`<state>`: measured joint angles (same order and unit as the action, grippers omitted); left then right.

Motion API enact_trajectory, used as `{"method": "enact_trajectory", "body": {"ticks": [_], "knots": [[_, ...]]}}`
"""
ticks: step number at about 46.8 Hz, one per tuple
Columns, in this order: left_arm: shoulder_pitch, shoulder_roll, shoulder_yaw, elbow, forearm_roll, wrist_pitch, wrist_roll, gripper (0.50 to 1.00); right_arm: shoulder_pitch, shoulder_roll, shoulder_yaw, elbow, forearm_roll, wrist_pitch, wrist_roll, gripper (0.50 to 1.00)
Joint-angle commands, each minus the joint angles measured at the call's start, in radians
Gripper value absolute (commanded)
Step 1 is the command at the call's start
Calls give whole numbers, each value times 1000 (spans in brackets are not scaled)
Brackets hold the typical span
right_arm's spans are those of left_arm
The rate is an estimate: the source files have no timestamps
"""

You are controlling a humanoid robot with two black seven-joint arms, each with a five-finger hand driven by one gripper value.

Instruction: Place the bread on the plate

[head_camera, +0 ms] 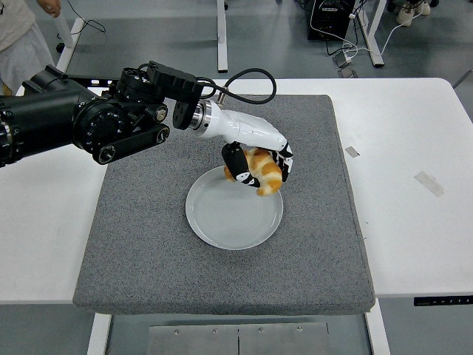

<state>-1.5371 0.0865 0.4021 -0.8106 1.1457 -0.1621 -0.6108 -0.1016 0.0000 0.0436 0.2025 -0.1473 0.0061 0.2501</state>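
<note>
Bread (pixel 263 168) in left hand (pixel 255 167) over plate (pixel 222 218)

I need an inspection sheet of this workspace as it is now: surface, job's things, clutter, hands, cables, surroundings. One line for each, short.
Surface: white table with a grey mat covering its middle.
Job's things: bread held over the far right rim of the plate; not released.
Clutter: two small tape pieces on the table, right of the mat.
Hands: left hand closed on the bread; right hand nothing seen.
Cables: black cable looping above the left arm's wrist; more cables on the floor behind the table.
Surroundings: a person at top left; table legs and a black box on the floor behind.
</note>
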Motion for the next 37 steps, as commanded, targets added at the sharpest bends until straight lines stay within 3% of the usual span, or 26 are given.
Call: {"method": "enact_trajectory", "body": {"ticks": [1,27,37], "knots": [[3,7,18,-1,0,1,0,527,0,0,-1,0,0,0,0,1000],[98,7,27,4,86,18,0,528,5,0,1,-2,0,0,0,1000],[115,7,63,8,86,50,0,533,5,0,1,-2,0,0,0,1000]]}}
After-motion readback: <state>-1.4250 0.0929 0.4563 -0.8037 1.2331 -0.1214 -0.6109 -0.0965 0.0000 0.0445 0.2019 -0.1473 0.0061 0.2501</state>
